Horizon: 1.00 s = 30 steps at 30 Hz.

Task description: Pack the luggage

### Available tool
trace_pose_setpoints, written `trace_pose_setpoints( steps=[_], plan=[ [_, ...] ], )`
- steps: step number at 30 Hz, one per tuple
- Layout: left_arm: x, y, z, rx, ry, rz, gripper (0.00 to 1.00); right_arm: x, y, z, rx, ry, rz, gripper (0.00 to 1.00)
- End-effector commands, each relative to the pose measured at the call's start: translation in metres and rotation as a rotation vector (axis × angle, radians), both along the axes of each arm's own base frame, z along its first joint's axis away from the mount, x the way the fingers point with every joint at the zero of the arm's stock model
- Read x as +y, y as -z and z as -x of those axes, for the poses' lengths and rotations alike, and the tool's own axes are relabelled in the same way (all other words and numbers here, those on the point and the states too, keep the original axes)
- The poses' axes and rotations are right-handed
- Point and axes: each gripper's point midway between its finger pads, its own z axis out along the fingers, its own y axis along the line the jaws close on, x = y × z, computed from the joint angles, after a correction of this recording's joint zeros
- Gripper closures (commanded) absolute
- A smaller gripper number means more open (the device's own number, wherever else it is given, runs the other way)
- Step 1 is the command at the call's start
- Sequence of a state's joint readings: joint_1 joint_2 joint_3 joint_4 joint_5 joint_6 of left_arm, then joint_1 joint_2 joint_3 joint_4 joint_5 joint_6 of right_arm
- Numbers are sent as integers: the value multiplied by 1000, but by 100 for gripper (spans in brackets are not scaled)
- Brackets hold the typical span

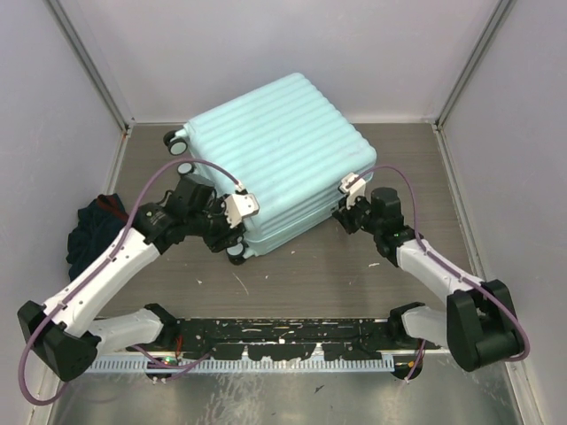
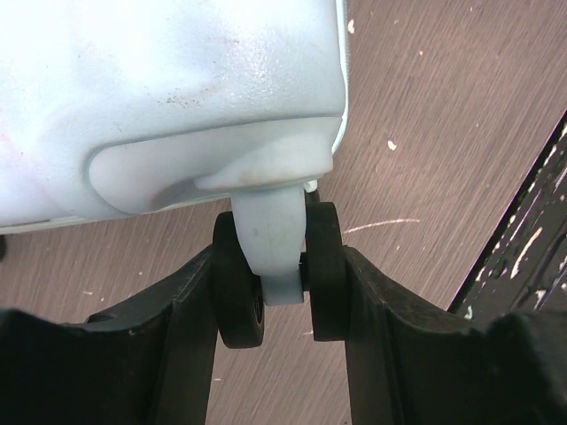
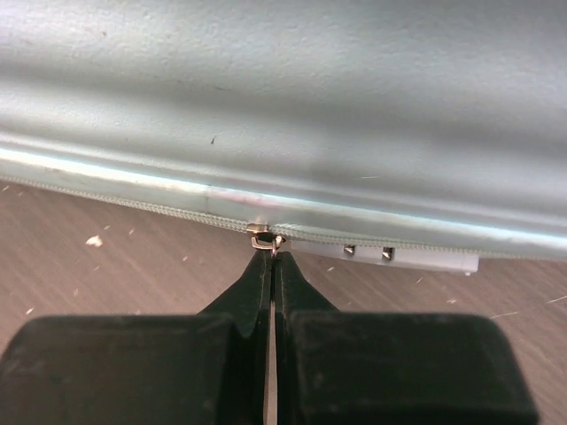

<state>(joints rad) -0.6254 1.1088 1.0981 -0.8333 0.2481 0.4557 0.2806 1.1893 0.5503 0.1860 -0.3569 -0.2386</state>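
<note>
The luggage (image 1: 279,150) is a pale mint ribbed hard-shell suitcase lying closed and flat at the table's back middle. My left gripper (image 1: 232,237) is at its near left corner, shut on a black wheel pair (image 2: 275,274) with the pale wheel bracket (image 2: 273,239) between the wheels; its fingers (image 2: 177,336) press the wheels from both sides. My right gripper (image 1: 347,212) is at the suitcase's near right side, shut on the small metal zipper pull (image 3: 266,237) on the zip line (image 3: 133,202). The lining is hidden.
A dark blue bundle of clothing (image 1: 96,232) lies at the left wall. Another suitcase wheel (image 1: 177,139) sticks out at the back left. White walls close in the brown tabletop (image 1: 301,274) on three sides. A black rail (image 1: 283,336) runs along the near edge.
</note>
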Motion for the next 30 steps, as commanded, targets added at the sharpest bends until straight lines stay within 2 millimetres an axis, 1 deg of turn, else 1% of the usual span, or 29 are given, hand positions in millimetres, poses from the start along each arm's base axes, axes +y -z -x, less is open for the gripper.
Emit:
trace_pose_setpoints(
  steps=[1, 4, 7, 8, 10, 13, 17, 21, 25, 28, 30],
  plan=[
    [46, 16, 19, 10, 94, -161, 100, -21, -35, -1, -117, 70, 0, 99],
    [66, 17, 13, -18, 98, -204, 100, -30, -37, 4, -130, 114, 10, 99],
    [87, 15, 2, -33, 71, -226, 100, -43, -52, 0, -163, 169, 14, 99],
    [92, 14, -2, -39, 77, -233, 100, -46, -59, -2, -175, 181, 8, 99],
    [101, 12, -8, -36, 68, -236, 100, -51, -68, -4, -189, 195, 6, 100],
    [111, 11, -19, -39, 65, -250, 100, -62, -74, -5, -210, 201, 26, 99],
    [129, 16, -33, -36, 46, -270, 100, -81, -79, 0, -234, 192, 62, 99],
    [141, 18, -41, -19, 46, -267, 100, -103, -85, 9, -248, 172, 95, 100],
    [147, 21, -42, -25, 85, -284, 100, -128, -84, 14, -258, 163, 138, 100],
    [149, 24, -43, -37, 109, -300, 100, -151, -81, 8, -261, 156, 161, 99],
    [151, 26, -44, -32, 118, -306, 100, -160, -77, -4, -238, 128, 150, 99]
  ],
)
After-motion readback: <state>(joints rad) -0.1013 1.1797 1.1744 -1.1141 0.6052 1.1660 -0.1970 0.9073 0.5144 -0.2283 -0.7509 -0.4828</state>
